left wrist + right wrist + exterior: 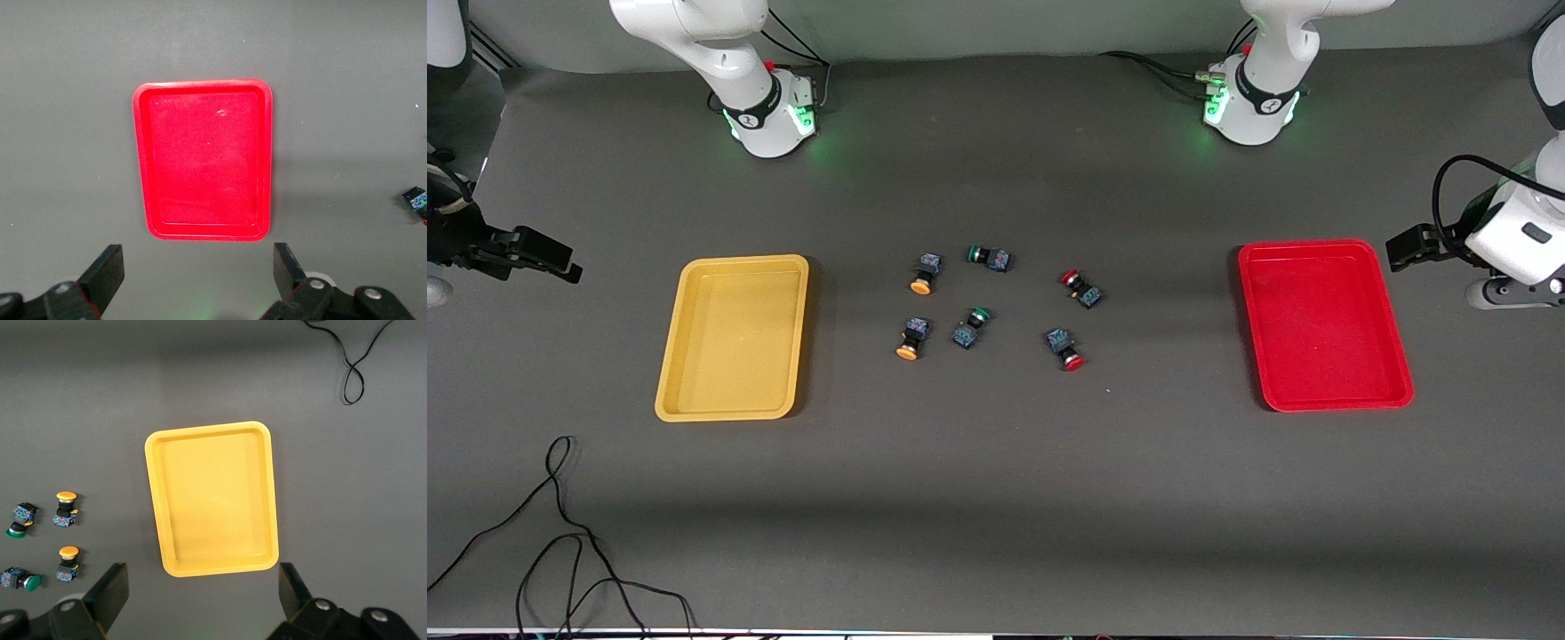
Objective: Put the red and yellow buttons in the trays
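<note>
Six push-button switches are being seen clustered at the middle of the dark grey bench (996, 498), all lying on their sides. Two yellow-capped buttons are lying toward the right arm's end of the cluster: one (926, 274) farther from the front camera, one (912, 339) nearer to it. Two red-capped buttons are lying toward the left arm's end: one (1081, 289) farther from the front camera, one (1065, 348) nearer. Two green-capped buttons are being seen between these pairs, one (989, 257) farthest from the front camera of the whole cluster, one (969, 326) just beside the nearer yellow-capped button. None of the six is touching another.

The yellow tray (734, 336) is being seen toward the right arm's end of the bench, well apart from the cluster, with nothing in it. The red tray (1323, 324) is being seen toward the left arm's end, likewise holding nothing.

The right claw (560, 262) is being held in the air over the bench at the right arm's end, beside the yellow tray; in the right wrist view its fingers (110, 593) are shown spread wide, nothing between them. The left claw (1400, 247) is being held up just beside the red tray at the left arm's end; its fingers (107, 270) are also spread wide and pinching nothing.

A black cable (560, 533) is lying looped near the bench corner closest to the front camera at the right arm's end.
</note>
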Tool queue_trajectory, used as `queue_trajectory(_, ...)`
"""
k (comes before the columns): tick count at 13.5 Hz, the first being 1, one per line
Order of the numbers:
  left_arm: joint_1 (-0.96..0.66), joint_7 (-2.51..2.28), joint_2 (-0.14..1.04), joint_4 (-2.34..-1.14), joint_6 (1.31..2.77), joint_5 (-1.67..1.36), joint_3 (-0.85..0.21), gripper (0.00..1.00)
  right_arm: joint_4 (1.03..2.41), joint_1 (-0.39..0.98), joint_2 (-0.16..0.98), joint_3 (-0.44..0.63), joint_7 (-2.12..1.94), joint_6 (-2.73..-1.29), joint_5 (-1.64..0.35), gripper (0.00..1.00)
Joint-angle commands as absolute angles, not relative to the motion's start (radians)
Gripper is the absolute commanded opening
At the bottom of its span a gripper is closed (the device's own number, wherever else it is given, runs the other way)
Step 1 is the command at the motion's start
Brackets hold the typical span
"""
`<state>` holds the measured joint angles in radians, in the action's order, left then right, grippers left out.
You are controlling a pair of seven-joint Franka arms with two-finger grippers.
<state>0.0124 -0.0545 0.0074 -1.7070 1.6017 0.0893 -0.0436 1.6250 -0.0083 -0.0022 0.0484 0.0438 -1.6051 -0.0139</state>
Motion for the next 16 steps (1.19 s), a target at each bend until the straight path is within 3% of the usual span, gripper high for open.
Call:
queue_trajectory(1, 0.018, -0.043, 0.000, -1.707, 1.594, 0.091, -0.052, 1.00, 1.640, -0.002, -0.026, 0.048, 0.029, -1.595, -0.002, 1.00)
queue_trajectory(6, 0.018, -0.041, 0.000, -1.707, 1.592, 0.091, -0.052, 1.00, 1.654, -0.002, -0.025, 0.028, 0.044, -1.588, -0.003, 1.00)
queue_trajectory(8, 0.018, -0.041, 0.000, -1.709, 1.591, 0.089, -0.052, 1.00, 1.675, -0.003, -0.028, -0.029, 0.113, -1.588, -0.014, 1.00)
queue_trajectory(11, 0.017, -0.040, 0.002, -1.710, 1.572, 0.086, -0.052, 1.00, 1.780, -0.003, -0.069, -0.170, 0.303, -1.681, -0.040, 1.00)
queue_trajectory(16, -0.003, -0.046, 0.000, -1.713, 1.554, 0.078, -0.067, 1.00, 2.072, -0.003, -0.133, -0.490, 0.761, -2.000, -0.091, 1.00)
